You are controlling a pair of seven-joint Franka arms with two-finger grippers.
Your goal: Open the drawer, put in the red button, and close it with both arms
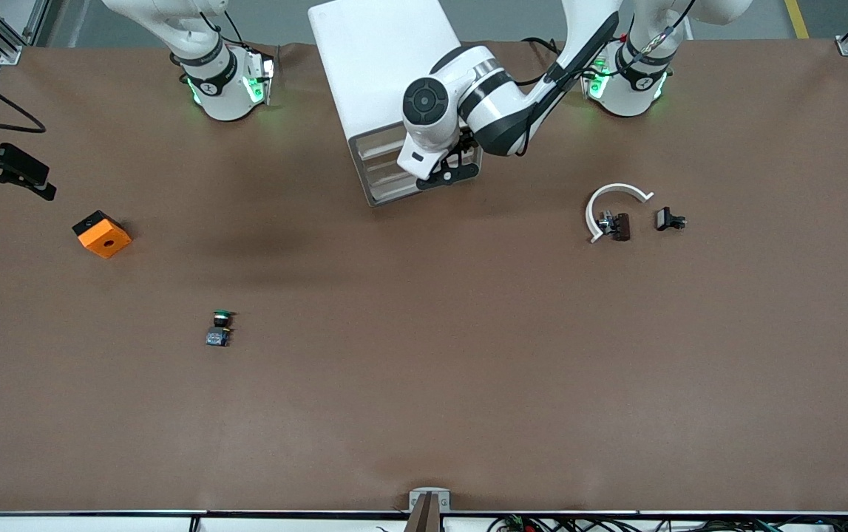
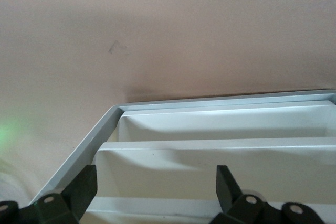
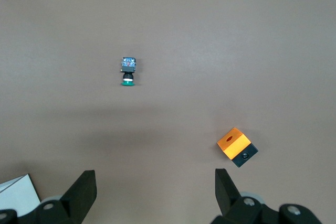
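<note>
The white three-drawer cabinet stands between the two arm bases, its drawer fronts facing the front camera. My left gripper hangs right in front of those drawers. In the left wrist view it is open, its fingers spread wide across the middle drawer, which looks shut; nothing is between them. My right gripper is open and empty, high over the right arm's end of the table, and shows at the left edge of the front view. The red button is likely the small dark reddish piece by the white arc.
A green-capped button lies toward the right arm's end, also seen as the green button. An orange box sits beyond it near the table's edge. A white arc, a small dark piece and a black clip lie toward the left arm's end.
</note>
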